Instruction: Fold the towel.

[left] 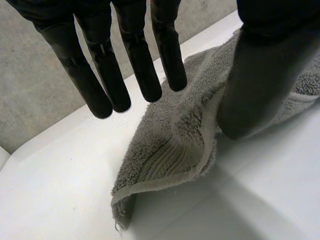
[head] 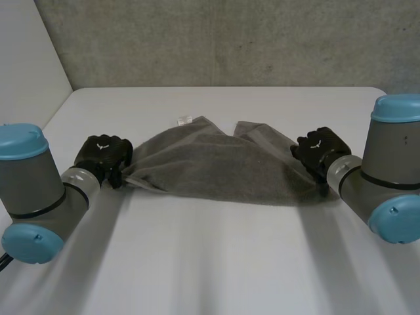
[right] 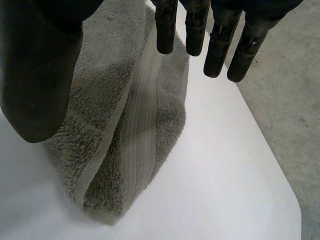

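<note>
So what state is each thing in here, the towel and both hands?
towel: lying on the table, loosely doubled over, far edge uneven, fold not neat
white label: sticking out at the towel's far edge
left hand: open, fingers straight, at the towel's left end
right hand: open, fingers straight, at the towel's right end

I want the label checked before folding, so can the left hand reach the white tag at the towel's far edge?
Probably yes: the left hand is at the towel's left end, and the white tag sticks out uncovered, nothing between them.
</note>
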